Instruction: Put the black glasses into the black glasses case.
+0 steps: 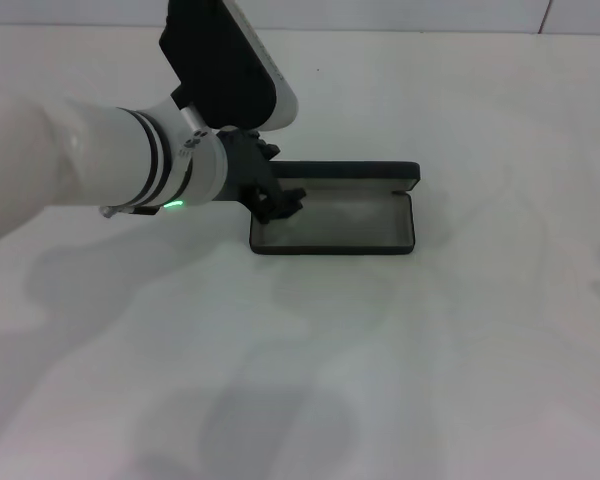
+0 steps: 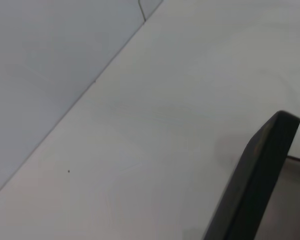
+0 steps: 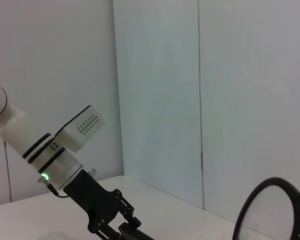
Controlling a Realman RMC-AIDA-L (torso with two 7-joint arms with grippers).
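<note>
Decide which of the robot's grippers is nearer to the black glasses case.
Left. The left gripper is at the open black glasses case, at its left end. The right gripper is out of the head view, with a lens of the black glasses before its wrist camera.

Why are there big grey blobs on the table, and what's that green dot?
Head view: the blobs are soft shadows cast on the table; the dot is a small lamp glowing on the left arm's wrist, seen in the right wrist view too; left wrist view: the black glasses case looks blurry.
</note>
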